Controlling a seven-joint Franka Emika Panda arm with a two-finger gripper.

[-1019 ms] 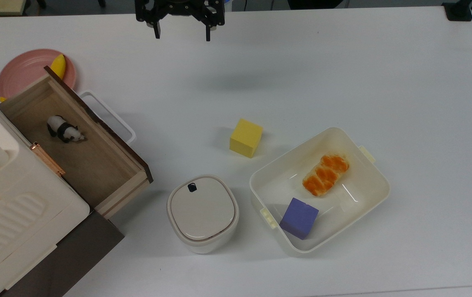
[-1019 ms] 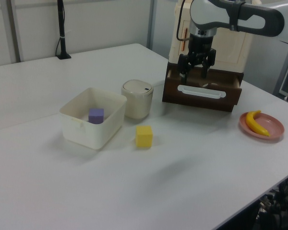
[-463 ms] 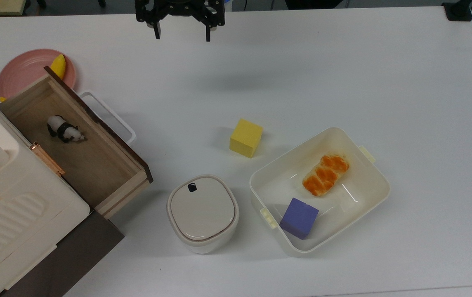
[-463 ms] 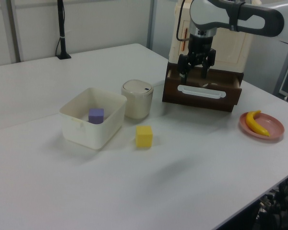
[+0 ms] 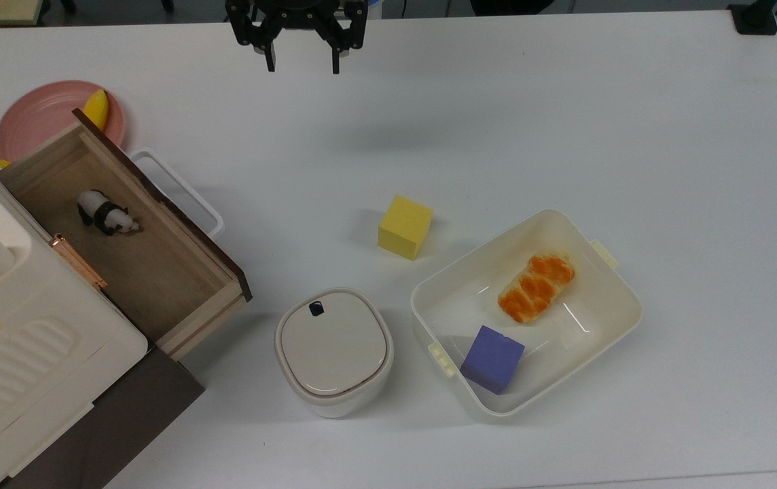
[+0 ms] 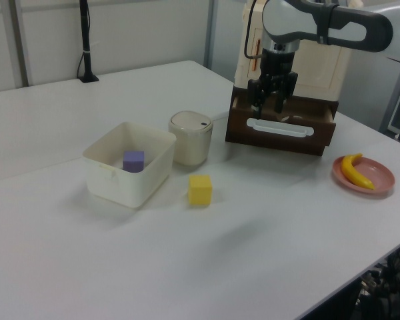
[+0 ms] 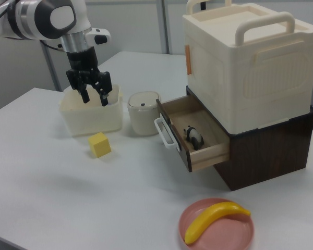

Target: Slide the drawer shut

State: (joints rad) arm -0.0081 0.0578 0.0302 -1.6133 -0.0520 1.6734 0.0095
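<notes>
Table (image 5: 565,122): white, wide, carrying every item listed below.
Cabinet (image 7: 266,135): dark brown body with a cream handled box stacked on it; at the top view's left edge.
Drawer (image 5: 123,231): light wood, dark brown front, white loop handle (image 5: 178,190); pulled well out of the cabinet, its interior open to the top view.
Tub (image 5: 585,326): cream plastic, rounded corners, at the top view's lower right, well apart from the drawer.
Lidded pot (image 5: 333,350): cream, rounded, between the drawer's corner and the tub, touching neither.
Plate (image 7: 216,229): pink, just beyond the drawer's far corner in the top view.
My gripper (image 5: 301,64): black, at the top edge of the top view, raised above the table and well apart from the drawer; in the left view (image 6: 270,107) it lines up over the drawer front. My jaws are parted with a clear gap and I hold nothing.
Banana (image 7: 214,220): yellow, lying on the plate.
Bread (image 5: 536,286): orange-glazed, inside the tub toward its far wall.
Yellow cube (image 5: 404,227): on the bare table, near the tub's corner.
Purple cube (image 5: 492,358): inside the tub, near its front corner.
Panda figure (image 5: 106,214): black and white, standing on the drawer floor toward the cabinet end.
</notes>
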